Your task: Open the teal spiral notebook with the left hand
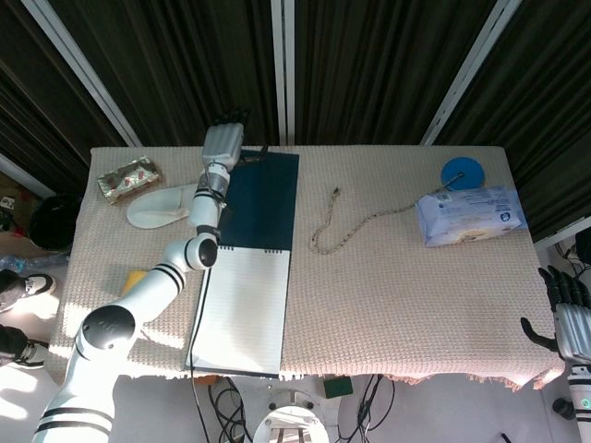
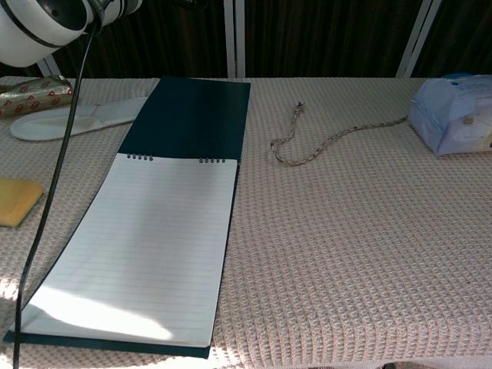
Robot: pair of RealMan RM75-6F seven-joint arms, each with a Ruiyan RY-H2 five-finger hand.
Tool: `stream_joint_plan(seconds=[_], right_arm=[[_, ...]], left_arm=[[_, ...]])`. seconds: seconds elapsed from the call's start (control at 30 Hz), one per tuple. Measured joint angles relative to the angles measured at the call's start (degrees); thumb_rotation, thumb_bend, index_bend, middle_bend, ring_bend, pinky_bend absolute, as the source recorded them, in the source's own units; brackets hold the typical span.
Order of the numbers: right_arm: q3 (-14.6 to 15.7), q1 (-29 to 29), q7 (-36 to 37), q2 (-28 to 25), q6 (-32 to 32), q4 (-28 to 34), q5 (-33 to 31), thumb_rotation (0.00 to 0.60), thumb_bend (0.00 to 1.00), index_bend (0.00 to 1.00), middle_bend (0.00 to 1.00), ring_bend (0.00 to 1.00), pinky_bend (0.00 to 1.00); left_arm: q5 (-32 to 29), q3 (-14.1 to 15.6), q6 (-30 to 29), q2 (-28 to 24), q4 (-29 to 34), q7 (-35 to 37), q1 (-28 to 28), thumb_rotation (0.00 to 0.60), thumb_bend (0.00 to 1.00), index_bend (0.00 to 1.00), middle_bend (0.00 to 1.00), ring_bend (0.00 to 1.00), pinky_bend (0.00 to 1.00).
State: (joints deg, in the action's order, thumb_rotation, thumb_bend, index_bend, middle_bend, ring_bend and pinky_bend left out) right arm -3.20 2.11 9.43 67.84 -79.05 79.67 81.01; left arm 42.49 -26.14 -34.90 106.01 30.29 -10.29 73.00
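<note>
The teal spiral notebook lies open on the table's left half. Its lined white page [image 1: 242, 305] [image 2: 146, 246] faces up, and the dark teal cover [image 1: 263, 198] [image 2: 192, 115] is folded back flat toward the far edge. My left hand [image 1: 224, 134] hovers above the cover's far left corner, fingers stretched past the table edge, holding nothing. The chest view shows only that arm's forearm [image 2: 46, 19] at the top left. My right hand [image 1: 565, 318] hangs off the table's near right corner with its fingers apart and nothing in it.
A white slipper [image 1: 157, 208] [image 2: 69, 119], a patterned packet [image 1: 127, 178] and a yellow sponge [image 1: 132, 280] [image 2: 17, 201] lie left of the notebook. A rope [image 1: 355, 223] [image 2: 330, 142] curls mid-table. A tissue pack [image 1: 469, 214] and a blue disc [image 1: 461, 173] sit far right.
</note>
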Motion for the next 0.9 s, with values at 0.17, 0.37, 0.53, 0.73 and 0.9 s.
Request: stream_joint_plan(seconds=[0.17, 0.37, 0.53, 0.73, 0.9], right_arm=[[0.01, -0.40, 0.48, 0.11, -1.55, -0.36, 0.77, 0.600, 0.31, 0.00, 0.00, 0.00, 0.00], [-0.20, -1.32, 0.99, 0.90, -4.99, -1.37, 1.98, 0.600, 0.30, 0.00, 0.00, 0.00, 0.00], [-0.16, -2.40, 1.23, 1.94, -8.55, -2.51, 3.73, 0.600, 0.30, 0.00, 0.00, 0.00, 0.00], [0.37, -3.01, 0.77, 2.54, -9.91, -3.10, 5.32, 0.600, 0.29, 0.00, 0.00, 0.00, 0.00], [1.12, -2.93, -0.02, 2.87, -10.12, -3.17, 6.78, 0.600, 0.29, 0.00, 0.00, 0.00, 0.00]], left_arm=[[7.11, 3.46, -8.82, -5.53, 13.87, 1.98, -5.29, 0.288, 0.28, 0.00, 0.00, 0.00, 0.09], [17.31, 11.68, -23.58, -17.14, 42.38, -0.52, -16.85, 0.316, 0.28, 0.13, 0.09, 0.00, 0.09], [28.82, 23.12, -42.84, -24.58, 61.03, -3.40, -33.01, 0.309, 0.28, 0.16, 0.11, 0.01, 0.09], [36.12, 36.00, -55.74, -28.83, 63.56, -2.84, -52.30, 0.294, 0.28, 0.15, 0.08, 0.01, 0.09], [40.21, 39.49, -61.53, -29.58, 58.76, -0.21, -60.47, 0.290, 0.28, 0.13, 0.08, 0.01, 0.09]])
